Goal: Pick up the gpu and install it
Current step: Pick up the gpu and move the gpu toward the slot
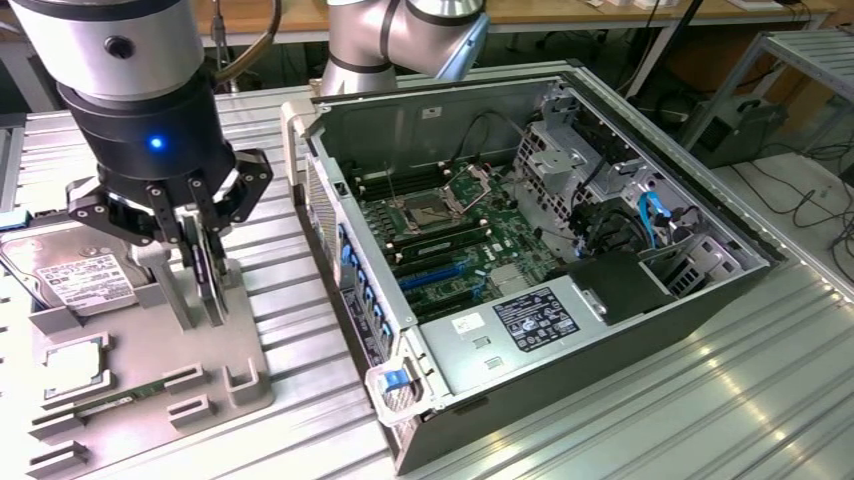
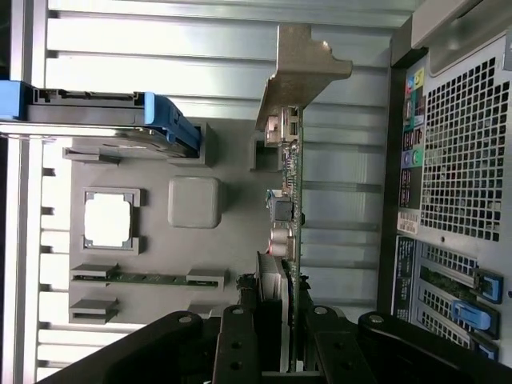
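- A robot arm hangs over a grey parts holder (image 1: pixel 134 345) on a ribbed metal counter (image 1: pixel 694 400), at the exterior view's left. An open computer case (image 1: pixel 441 110) lies on its side at the exterior view's right.
- The gpu (image 1: pixel 210 295) stands on edge in the holder, on the side nearer the case. In the wrist view its silver end bracket (image 2: pixel 300 68) sits at the end of the card away from the fingers.
- The step in hand, as I judge it, is taking the card out of the holder.
- To do it well, the lift should run straight up along the card's own plane, so the lower edge and bracket leave the holder's slots without scraping or twisting.
- The squeeze should be even and firm, not crushing. Any tilt taken on here would carry over to the slots on the motherboard (image 1: pixel 454 235).
- A hard drive (image 1: pixel 74 275) lies on the holder's side away from the case, beside the arm and apart from the card.
- The end effector (image 1: pixel 198 255) is partly closed, its 2 fingers (image 2: pixel 236 344) pressed against opposite faces of the gpu, gripping it.
- I cannot tell whether the card's lower edge is clear of its slot.
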You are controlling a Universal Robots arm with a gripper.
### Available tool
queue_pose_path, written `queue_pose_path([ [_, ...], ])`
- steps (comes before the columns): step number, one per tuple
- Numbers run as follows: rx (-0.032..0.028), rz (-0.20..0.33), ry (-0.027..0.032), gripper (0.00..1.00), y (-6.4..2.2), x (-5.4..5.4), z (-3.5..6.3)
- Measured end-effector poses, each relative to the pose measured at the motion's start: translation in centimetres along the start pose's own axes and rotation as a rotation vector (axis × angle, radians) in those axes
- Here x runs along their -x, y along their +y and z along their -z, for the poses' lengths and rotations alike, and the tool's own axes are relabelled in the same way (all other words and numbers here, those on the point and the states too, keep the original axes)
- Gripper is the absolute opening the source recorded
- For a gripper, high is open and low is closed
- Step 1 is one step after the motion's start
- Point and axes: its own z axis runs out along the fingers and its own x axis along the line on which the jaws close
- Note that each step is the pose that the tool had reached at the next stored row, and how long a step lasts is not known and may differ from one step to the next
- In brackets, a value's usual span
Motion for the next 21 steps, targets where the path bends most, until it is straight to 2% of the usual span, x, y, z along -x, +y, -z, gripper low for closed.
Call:
queue_pose_path([
  [21,0.0001,0.000,0.0001,0.27,0.12,0.0,2.81],
])
